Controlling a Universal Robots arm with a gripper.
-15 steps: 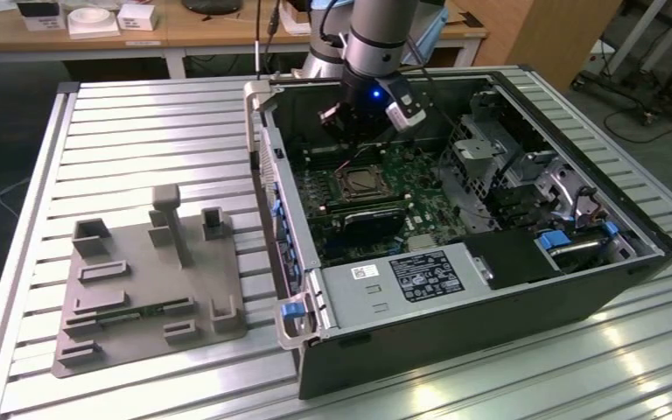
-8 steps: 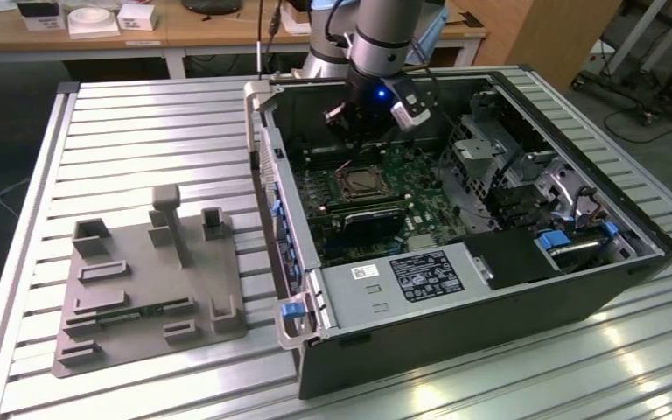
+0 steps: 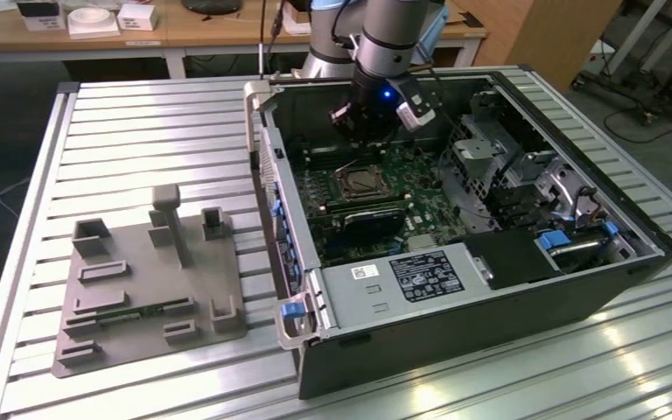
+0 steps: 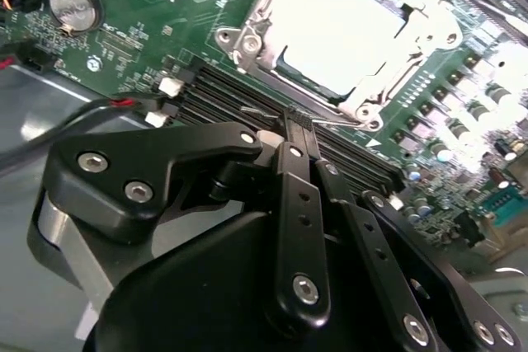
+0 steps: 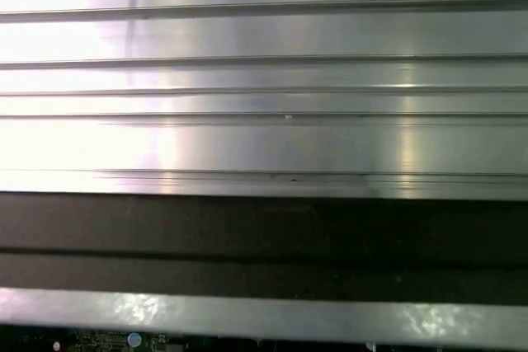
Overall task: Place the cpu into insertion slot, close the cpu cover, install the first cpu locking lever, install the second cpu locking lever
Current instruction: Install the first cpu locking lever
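Presently we find the hand (image 4: 299, 125) clenched and empty, poised just beside the socket, presumably for lever work. Within that socket, the cpu (image 4: 351, 35) lies seated, framed by the cpu cover (image 4: 256, 35).

Open computer case (image 3: 453, 289) on slatted table (image 3: 150, 131), fixture plate (image 3: 137, 289) at exterior view's left of it

arm (image 3: 388, 35): reaching down | end effector (image 4: 301, 125): fingers pressed together, empty
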